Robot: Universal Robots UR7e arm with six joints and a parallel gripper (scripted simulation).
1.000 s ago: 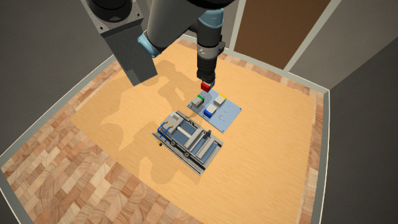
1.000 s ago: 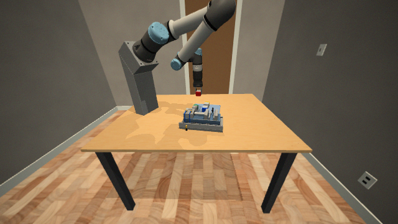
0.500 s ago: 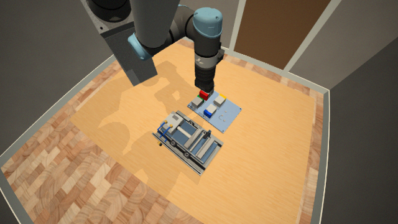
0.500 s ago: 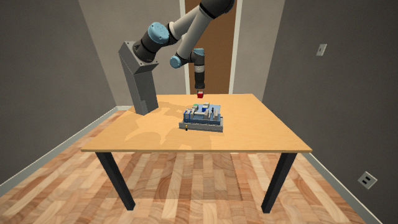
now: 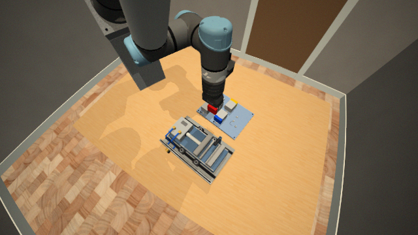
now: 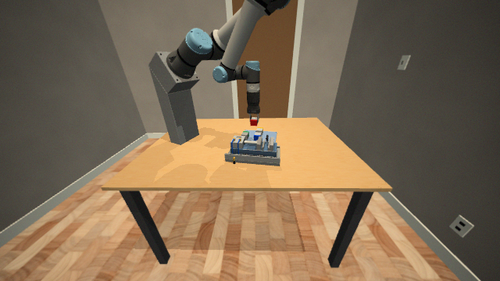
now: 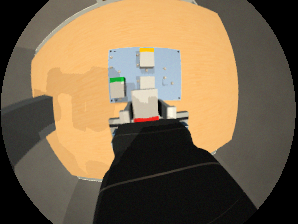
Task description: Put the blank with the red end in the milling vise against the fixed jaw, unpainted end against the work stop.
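No brand, label or writing can be read on anything here. The landmark is the grey milling vise with blue hoses (image 5: 196, 148), which sits near the middle of the light wooden table top (image 5: 277, 156). Just beyond the vise, on its far side toward the brown door (image 5: 290, 29), lies the pale blue rectangular plate (image 5: 240, 122), and the black two-finger gripper (image 5: 213, 106) hangs straight down over the plate's near-left corner. Its fingers stand fairly wide and are clamped on the grey blank with the red end (image 5: 212, 109), which is held in the air above the plate; in the exterior view the red end (image 6: 254, 122) shows clear of the table, higher than the vise (image 6: 254, 154) and behind it. On the plate beside the held blank rest a grey blank with a blue end (image 5: 220, 116), nearest the vise, and a grey blank with a yellow end (image 5: 231, 104) farther from it; the wrist view also shows a grey blank with a green end (image 7: 117, 87) at the plate's left edge, whose painted end is hidden from above. Between the vise's jaws the two low grey bars (image 5: 209, 151) lie open to view, with a white rod (image 5: 196, 138) by the hose-end block. The grey arm pedestal (image 6: 173, 103) stands on the table well to the left of the vise.
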